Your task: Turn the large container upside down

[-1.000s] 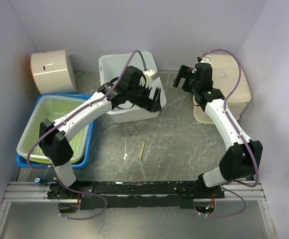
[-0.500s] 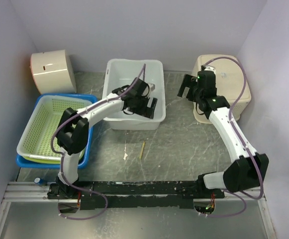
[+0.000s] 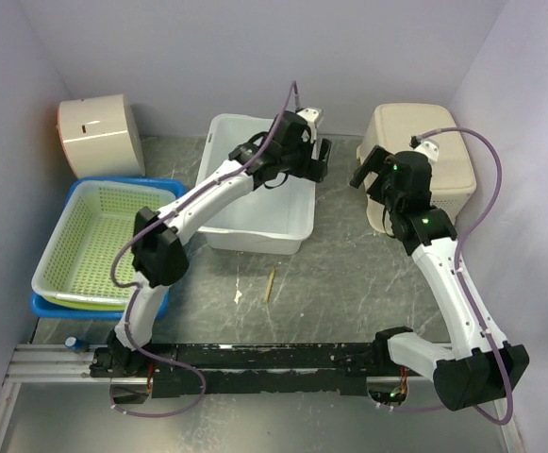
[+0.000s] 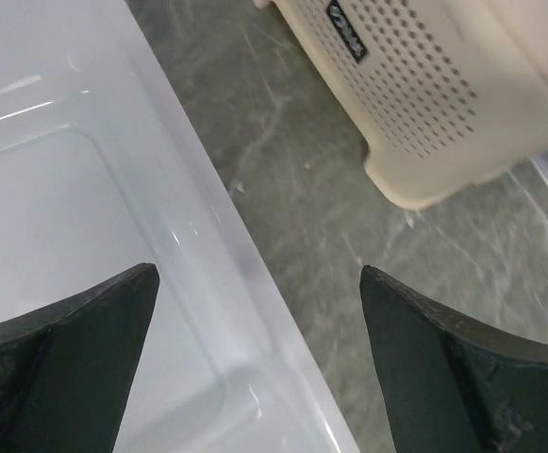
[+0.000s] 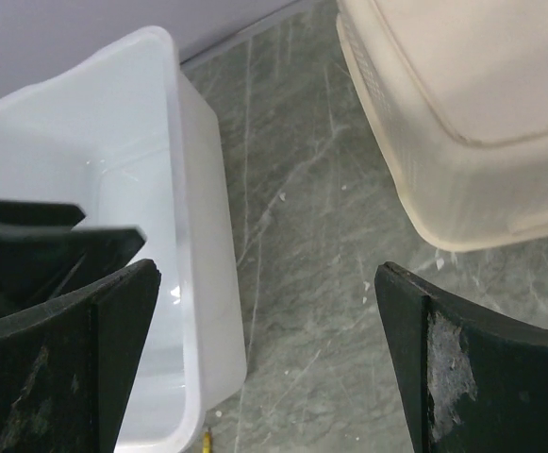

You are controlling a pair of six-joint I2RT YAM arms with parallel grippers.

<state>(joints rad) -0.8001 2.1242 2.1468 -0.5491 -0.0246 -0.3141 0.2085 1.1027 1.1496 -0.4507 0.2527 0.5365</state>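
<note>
Top external shows the small stick (image 3: 271,282) nearest you on the table (image 3: 349,274); beyond it the white tub (image 3: 255,234) sits mid-table, mouth up, not yet turned; your left gripper (image 3: 317,157) hovers at its far right rim, fingers (image 4: 66,359) spread astride that wall; lower until the wall sits deep between them, close firmly, then lift and roll; your right gripper (image 3: 366,174), also spread wide, hangs beside the beige basket (image 3: 443,160); keep it clear.

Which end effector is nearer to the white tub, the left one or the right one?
Left. The left end effector hangs open over the white tub, astride its right rim. The right end effector hovers apart, over the table between tub and beige basket.
</note>
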